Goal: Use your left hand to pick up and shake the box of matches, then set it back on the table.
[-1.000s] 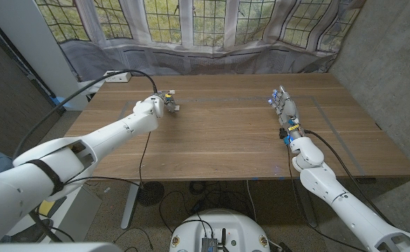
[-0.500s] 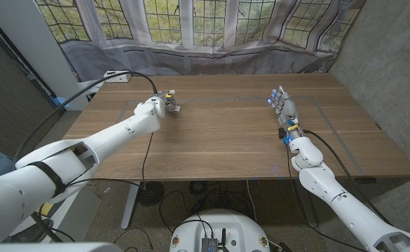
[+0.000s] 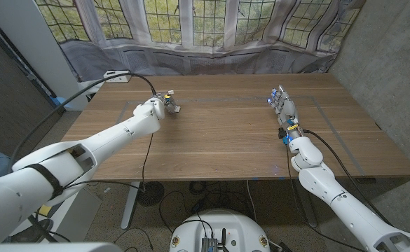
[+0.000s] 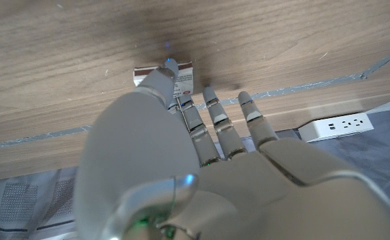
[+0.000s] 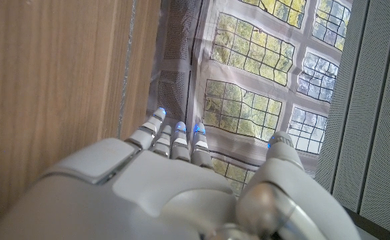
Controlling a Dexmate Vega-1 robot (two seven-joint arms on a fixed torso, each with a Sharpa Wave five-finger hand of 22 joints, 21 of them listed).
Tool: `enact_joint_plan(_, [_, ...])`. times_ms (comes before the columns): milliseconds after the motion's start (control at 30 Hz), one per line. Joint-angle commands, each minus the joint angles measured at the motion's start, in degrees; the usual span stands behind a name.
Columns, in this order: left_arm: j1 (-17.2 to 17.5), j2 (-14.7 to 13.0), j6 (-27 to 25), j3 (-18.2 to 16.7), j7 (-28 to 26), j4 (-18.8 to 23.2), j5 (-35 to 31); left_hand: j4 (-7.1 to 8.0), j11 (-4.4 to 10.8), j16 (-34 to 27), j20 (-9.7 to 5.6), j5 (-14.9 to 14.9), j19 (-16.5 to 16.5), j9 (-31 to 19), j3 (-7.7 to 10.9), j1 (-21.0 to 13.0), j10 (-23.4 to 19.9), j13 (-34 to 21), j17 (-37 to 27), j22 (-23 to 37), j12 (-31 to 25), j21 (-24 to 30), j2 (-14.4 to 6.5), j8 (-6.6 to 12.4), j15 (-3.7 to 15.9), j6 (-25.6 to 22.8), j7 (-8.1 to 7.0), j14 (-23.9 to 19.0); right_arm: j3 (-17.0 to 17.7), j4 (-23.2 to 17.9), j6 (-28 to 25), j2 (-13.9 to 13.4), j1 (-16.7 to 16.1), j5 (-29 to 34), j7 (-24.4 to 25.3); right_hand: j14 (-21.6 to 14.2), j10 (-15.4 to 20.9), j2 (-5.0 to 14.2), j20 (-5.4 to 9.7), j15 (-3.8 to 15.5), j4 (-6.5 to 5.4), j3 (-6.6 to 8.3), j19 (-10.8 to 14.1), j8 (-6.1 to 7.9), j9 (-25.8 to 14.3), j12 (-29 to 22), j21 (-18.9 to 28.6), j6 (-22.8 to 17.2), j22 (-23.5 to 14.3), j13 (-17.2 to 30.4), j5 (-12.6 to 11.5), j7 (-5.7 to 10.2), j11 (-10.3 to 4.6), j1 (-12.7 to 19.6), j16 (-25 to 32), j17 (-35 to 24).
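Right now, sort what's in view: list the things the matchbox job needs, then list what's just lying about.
Belongs to the job:
- box of matches, lying on the table
- left hand, at the box, fingers closed on it
- wooden table, where the box goes back

Just lying about:
- right hand, empty, fingers apart
- white power strip beyond the table's edge

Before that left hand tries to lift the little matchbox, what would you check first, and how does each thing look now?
1. Matchbox lying on the table: ok.
2. Left hand at the box: ok.
3. Fingers closed on the box: ok.
4. Thumb contact with the box: ok.
5. Right hand far off, holding nothing: ok.
6. Bare table around the box for setting it back: ok.
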State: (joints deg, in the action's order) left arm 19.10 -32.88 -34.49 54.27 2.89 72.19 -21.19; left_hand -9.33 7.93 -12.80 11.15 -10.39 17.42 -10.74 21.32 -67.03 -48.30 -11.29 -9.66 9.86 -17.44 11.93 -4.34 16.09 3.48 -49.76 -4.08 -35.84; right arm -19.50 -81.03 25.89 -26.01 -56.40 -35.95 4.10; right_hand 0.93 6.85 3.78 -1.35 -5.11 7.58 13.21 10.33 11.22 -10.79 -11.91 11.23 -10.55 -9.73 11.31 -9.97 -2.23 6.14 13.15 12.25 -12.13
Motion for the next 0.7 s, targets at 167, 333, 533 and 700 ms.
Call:
enact_joint_plan(167, [0.7, -2.4, -2.5, -2.1, -1.4, 5.7, 1.0, 0.1, -0.89, 0.4, 0.14, -0.4, 0.8, -0.4, -0.01, -0.3, -12.6, -0.7, 0.0, 0.2, -1.4, 0.4, -0.9, 0.4, 2.0, -12.0, 3.23, -0.9, 0.1, 0.3, 0.3, 0.0, 0.1, 0.0, -0.4, -0.3, 0.6, -0.06, -0.3, -0.34, 0.18, -0.07, 0.2, 0.34, -0.2, -0.1, 0.0, 0.0, -0.3, 0.3, -0.2, 0.42, 0.04, 0.4, 0.0, -0.1])
enact_joint_plan(333, [1.0, -2.8, -3.2, -2.7, -1.8, 6.8, 1.3, 0.05, -1.03, 0.6, -0.06, -0.5, 0.9, -0.4, -0.05, -0.3, -13.2, -0.8, 0.0, 0.2, -1.4, 0.3, -1.0, 0.34, 2.08, -12.4, 3.17, -1.1, 0.1, 0.7, 0.4, 0.3, 0.3, -0.3, -0.5, -0.3, 0.6, -0.05, -0.33, -0.35, 0.17, -0.07, 0.2, 0.33, -0.2, -0.1, 0.0, 0.0, -0.3, 0.3, -0.2, 0.5, 0.03, 0.4, 0.0, -0.2])
enact_joint_plan(533, [1.4, -3.5, -4.0, -3.2, -2.1, 8.5, 1.6, 0.12, -1.31, 0.7, -0.13, -0.5, 1.0, -0.5, -0.07, -0.3, -13.2, -1.0, 0.0, 0.2, -1.4, 0.2, -1.1, 0.22, 2.01, -12.6, 3.24, -1.4, 0.0, 1.4, 0.9, 0.5, 0.7, -0.3, -0.9, -0.3, 0.6, -0.04, -0.3, -0.38, 0.17, -0.08, 0.2, 0.32, -0.2, -0.1, 0.0, 0.0, -0.3, 0.3, -0.2, 0.52, 0.07, 0.4, 0.0, -0.2])
enact_joint_plan(700, [1.8, -4.0, -4.6, -3.8, -2.6, 9.8, 1.8, 0.15, -0.99, 1.0, -0.27, -0.5, 1.1, -0.5, -0.06, -0.2, -13.7, -1.3, 0.1, 0.2, -1.5, 0.1, -1.2, 0.17, 1.9, -13.0, 3.29, -1.6, 0.0, 1.8, 0.9, 0.7, 1.0, -0.5, -1.2, -0.3, 0.6, -0.02, -0.29, -0.29, 0.18, -0.07, 0.2, 0.33, -0.2, -0.1, 0.0, -0.1, -0.3, 0.3, -0.2, 0.45, 0.06, 0.4, 0.0, -0.2])
